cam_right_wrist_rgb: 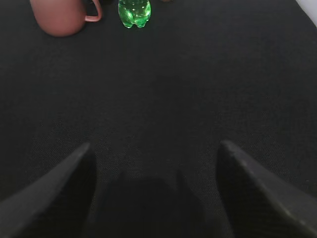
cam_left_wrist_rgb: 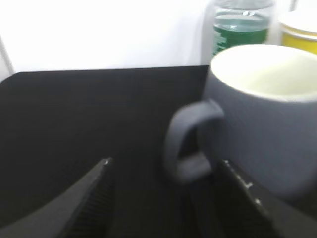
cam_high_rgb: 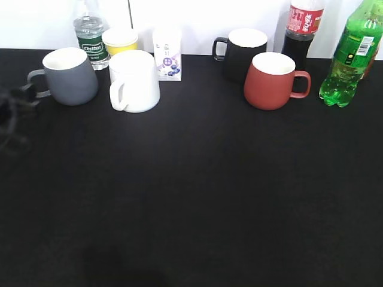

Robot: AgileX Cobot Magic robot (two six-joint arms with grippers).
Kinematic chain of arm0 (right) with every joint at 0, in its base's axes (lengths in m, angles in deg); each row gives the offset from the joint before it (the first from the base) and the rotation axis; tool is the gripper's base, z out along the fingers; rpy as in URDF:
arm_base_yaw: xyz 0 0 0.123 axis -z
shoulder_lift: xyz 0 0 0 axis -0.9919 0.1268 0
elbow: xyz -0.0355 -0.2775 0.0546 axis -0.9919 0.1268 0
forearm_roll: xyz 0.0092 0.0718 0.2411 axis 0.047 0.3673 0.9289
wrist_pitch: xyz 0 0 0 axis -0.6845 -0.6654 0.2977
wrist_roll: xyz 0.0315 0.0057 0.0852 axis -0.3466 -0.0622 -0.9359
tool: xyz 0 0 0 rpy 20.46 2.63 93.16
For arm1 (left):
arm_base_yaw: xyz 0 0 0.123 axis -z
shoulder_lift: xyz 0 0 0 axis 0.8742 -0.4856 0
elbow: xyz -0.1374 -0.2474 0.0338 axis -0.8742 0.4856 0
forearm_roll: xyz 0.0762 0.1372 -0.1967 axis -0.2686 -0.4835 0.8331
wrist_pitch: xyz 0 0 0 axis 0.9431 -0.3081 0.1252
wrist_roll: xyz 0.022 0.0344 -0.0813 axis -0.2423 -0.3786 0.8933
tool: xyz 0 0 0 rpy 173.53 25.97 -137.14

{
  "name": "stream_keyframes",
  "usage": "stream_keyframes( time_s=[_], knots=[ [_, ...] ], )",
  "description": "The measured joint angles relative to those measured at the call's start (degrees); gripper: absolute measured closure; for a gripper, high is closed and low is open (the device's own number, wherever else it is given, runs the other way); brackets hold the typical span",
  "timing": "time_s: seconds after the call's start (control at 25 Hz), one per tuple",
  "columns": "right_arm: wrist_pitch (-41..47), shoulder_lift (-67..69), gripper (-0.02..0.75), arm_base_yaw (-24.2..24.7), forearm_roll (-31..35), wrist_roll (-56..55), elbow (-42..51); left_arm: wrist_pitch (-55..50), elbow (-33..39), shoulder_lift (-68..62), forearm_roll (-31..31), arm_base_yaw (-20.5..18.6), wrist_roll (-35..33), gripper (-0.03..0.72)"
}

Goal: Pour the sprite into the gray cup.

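Table [cam_high_rgb: 197, 203]: black cloth, carries everything.
Sprite [cam_high_rgb: 350, 57]: far right; likely heavy, smooth, squeezable; grip mid-body.
Gray cup [cam_high_rgb: 70, 75]: far left; rigid, breakable.
Left claw [cam_left_wrist_rgb: 163, 186]: spread, straddling the cup's handle [cam_left_wrist_rgb: 184, 144], not gripping.
Right claw [cam_right_wrist_rgb: 154, 163]: spread, empty, well short of sprite.

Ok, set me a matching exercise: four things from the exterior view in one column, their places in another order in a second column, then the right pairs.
Things:
1. gray cup
2. sprite
3. red mug
4. white mug

Places:
A. far right of the table
B. just right of the gray cup
C. far left, handle pointing left
D. in front of the black mug, handle pointing right

Pairs: 1-C, 2-A, 3-D, 4-B
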Motion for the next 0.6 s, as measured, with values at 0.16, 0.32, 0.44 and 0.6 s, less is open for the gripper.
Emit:
stream_keyframes(
  time_s=[0.16, 0.32, 0.44, 0.6],
  knots=[
    [0.0, 0.0, 0.164, 0.0, 0.0, 0.0, 0.0, -1.74, -10.33, -8.08, 0.31, 0.0, 0.0, 0.25],
    [0.0, 0.0, 0.164, 0.0, 0.0, 0.0, 0.0, -3.4, -17.43, -13.46, 0.2, -0.58, 0.0, 0.338],
    [0.0, 0.0, 0.164, 0.0, 0.0, 0.0, 0.0, -3.89, -19.97, -14.91, -3.79, -1.32, 0.0, 0.545],
    [0.0, 0.0, 0.164, 0.0, 0.0, 0.0, 0.0, -3.28, -20.16, -14.91, -8.96, -1.71, -0.12, 0.597]
  ],
)
